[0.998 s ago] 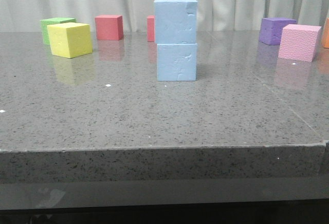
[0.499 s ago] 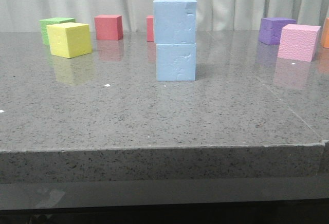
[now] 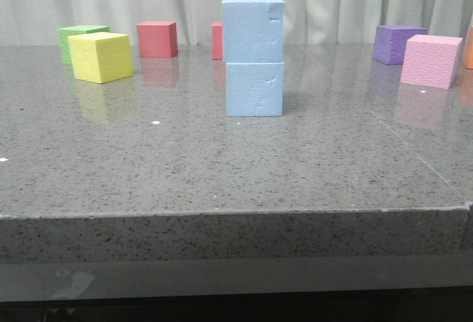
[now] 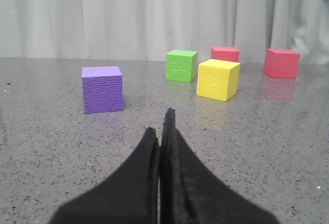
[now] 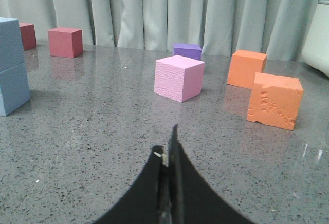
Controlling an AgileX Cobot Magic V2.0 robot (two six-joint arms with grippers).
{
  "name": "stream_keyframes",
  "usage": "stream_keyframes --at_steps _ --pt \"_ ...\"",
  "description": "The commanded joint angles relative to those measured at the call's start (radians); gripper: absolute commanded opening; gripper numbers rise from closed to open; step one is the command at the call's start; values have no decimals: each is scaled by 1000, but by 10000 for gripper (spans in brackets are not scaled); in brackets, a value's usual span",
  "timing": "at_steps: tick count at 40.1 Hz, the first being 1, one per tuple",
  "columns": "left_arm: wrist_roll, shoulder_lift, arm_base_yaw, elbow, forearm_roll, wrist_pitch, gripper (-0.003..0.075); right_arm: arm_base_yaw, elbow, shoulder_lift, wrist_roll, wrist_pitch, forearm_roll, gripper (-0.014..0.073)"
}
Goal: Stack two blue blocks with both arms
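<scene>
Left claw (image 4: 160, 131): fingers pressed together, nothing between them, held over bare desk (image 4: 46, 172). Right claw (image 5: 169, 154): likewise closed tight and holding nothing.

Neither claw appears in the front view, which shows the two blue blocks stacked near the middle of the desk (image 3: 222, 174), the upper blue block (image 3: 253, 30) resting squarely on the lower blue block (image 3: 254, 89), free of both claws.

The right wrist view catches only an edge of this stack, well apart from the right claw, and adds a pink cube (image 5: 179, 78), a purple cube (image 5: 187, 51) behind it, two orange cubes (image 5: 274, 100) and two red cubes (image 5: 65, 42) by the curtain (image 5: 154, 8).

The left wrist view shows no blue block; beyond the left claw stand another purple cube (image 4: 103, 89), a green cube (image 4: 181, 66), a yellow cube (image 4: 218, 79) just beside it, and two red cubes farther off.
</scene>
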Motion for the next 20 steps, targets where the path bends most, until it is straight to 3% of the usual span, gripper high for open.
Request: stream_keyframes --at_steps 1,20 --pt "1 -18 -7 2 -7 -78 -19 -7 -3 -19 -3 -93 6 -122" --pt "1 -18 -7 2 -7 -78 -19 -12 -3 -19 -3 -94 8 -122"
